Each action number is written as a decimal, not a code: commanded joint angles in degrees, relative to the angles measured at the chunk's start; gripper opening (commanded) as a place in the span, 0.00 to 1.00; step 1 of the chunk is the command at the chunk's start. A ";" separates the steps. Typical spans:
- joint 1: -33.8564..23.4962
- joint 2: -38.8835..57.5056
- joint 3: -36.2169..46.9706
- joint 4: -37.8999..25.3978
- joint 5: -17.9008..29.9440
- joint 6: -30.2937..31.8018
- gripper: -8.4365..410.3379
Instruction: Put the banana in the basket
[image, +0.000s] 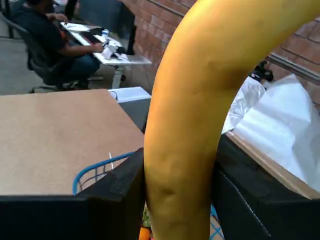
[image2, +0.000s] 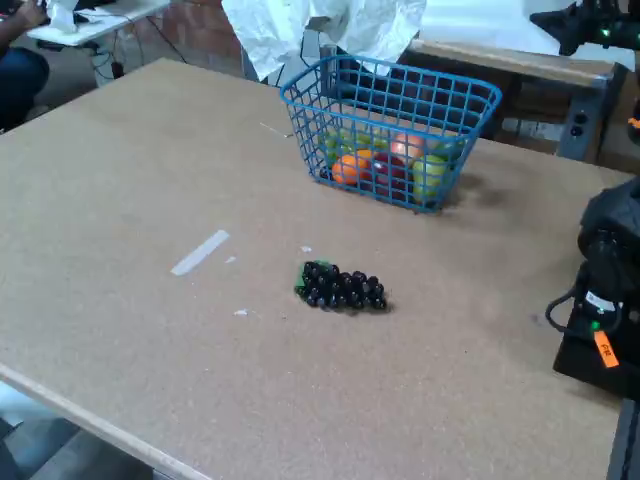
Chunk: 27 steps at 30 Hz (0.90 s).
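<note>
The yellow banana (image: 200, 115) fills the middle of the wrist view, curving up to the top right. My gripper (image: 177, 202) is shut on the banana's lower part, with a black finger pressing on each side. Blue wire of the basket (image: 92, 172) shows just above and behind the left finger. In the fixed view the blue mesh basket (image2: 392, 72) stands at the back of the table. Neither the banana nor the gripper appears in that view.
Several fruits (image2: 385, 165) lie in the basket. A dark grape bunch (image2: 342, 287) and a strip of tape (image2: 200, 252) lie on the brown table. The arm's base (image2: 605, 300) stands at the right edge. White plastic sheeting (image2: 320, 25) hangs behind the basket. A person (image: 50, 45) sits at a desk far off.
</note>
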 joint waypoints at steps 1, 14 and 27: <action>-10.21 -0.20 -9.31 9.18 -5.79 2.84 0.02; -23.06 -0.17 -19.41 15.23 -18.71 10.45 0.02; -24.15 4.26 -26.60 21.16 -21.29 12.11 0.02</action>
